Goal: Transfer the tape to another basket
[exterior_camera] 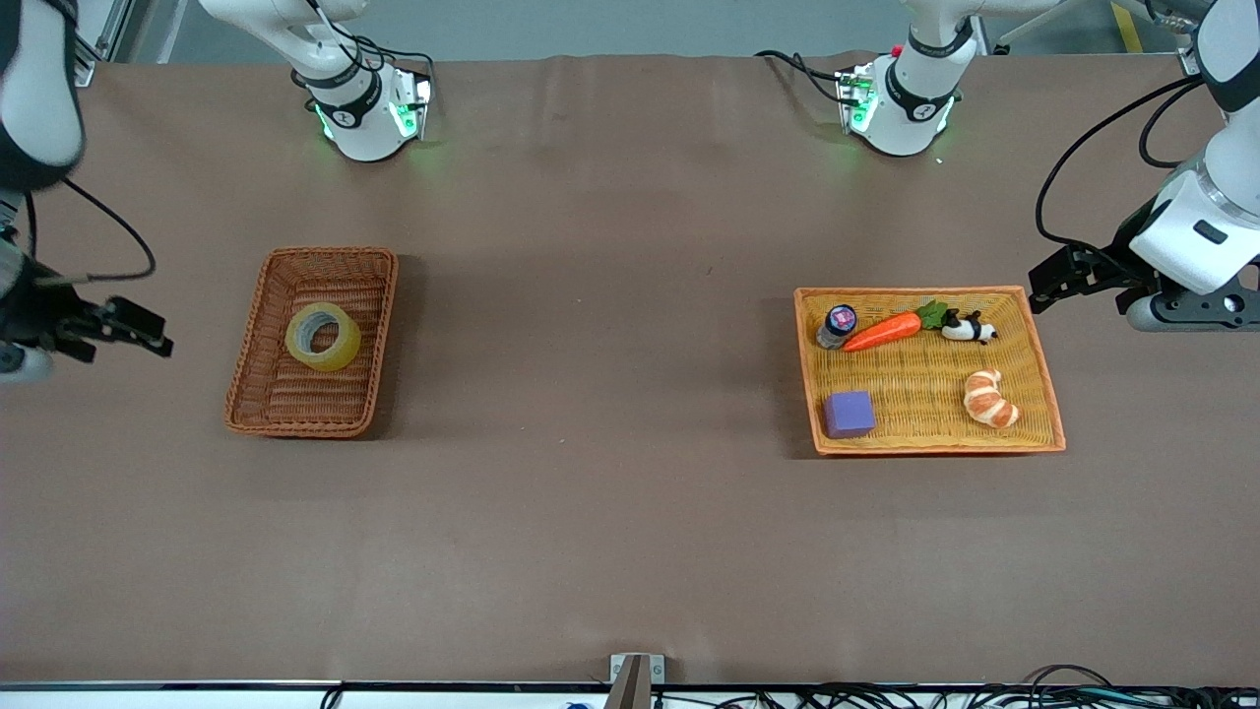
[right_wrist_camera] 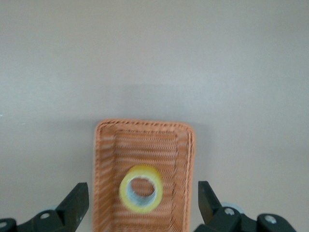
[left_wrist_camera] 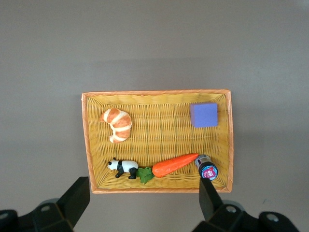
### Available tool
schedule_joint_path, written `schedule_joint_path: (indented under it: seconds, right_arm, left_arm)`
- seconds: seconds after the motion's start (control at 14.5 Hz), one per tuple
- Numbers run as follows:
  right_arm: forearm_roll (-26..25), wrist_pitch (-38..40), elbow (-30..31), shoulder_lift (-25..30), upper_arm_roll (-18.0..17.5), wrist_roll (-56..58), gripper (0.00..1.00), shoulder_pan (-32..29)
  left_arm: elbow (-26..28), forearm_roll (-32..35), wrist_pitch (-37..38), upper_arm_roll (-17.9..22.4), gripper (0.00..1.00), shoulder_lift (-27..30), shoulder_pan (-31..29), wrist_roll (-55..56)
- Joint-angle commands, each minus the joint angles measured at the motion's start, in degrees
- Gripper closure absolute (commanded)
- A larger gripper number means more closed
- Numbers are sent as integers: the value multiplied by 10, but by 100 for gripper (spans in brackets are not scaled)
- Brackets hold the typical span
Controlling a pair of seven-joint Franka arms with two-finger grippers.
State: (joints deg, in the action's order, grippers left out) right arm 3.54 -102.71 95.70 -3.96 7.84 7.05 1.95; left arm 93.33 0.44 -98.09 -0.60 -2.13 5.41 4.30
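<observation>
The tape (exterior_camera: 323, 337) is seen lying flat in the basket (exterior_camera: 258, 394), hole up, toward the right arm's end of the table. It rests on the ribbed bottom, slightly nearer the robots' bases than the basket's middle, and nothing is touching it. Lying flat like that, its ring wall is offered to a grasp from above, one finger through the hole perhaps.

The right gripper (right_wrist_camera: 140, 205) is held high with fingers spread wide and empty, off the basket's outer end in the front view; the tape is framed between its fingers in the wrist view, so a descent looks to be lined up. Nothing has been lifted yet.

The tray (exterior_camera: 1045, 379) is found at the left arm's end, already stocked: a cube (exterior_camera: 850, 414), a croissant (exterior_camera: 989, 398), a carrot (exterior_camera: 883, 331), a panda (exterior_camera: 969, 329) and a small bottle (exterior_camera: 837, 326). Bare weave is left in its middle, likely room enough for the tape.

The left gripper (left_wrist_camera: 142, 203) is held wide and empty just off the tray's outer edge; that arm appears to be waiting.
</observation>
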Motion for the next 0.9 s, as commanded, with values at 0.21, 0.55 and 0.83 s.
schedule_joint_path:
  seconds: [0.21, 0.55, 0.83]
  right_arm:
    - [-42, 66, -10, 56, -47, -79, 0, -11]
    - [-42, 64, -10, 56, -48, -78, 0, -8]
    - [-42, 66, -10, 56, -47, -74, 0, -6]
  left_arm:
    - [-7, 10, 25, 0, 0, 0, 1, 1]
    - [-8, 10, 33, -3, 0, 4, 4, 4]
    - [-7, 11, 31, -4, 0, 1, 3, 4]
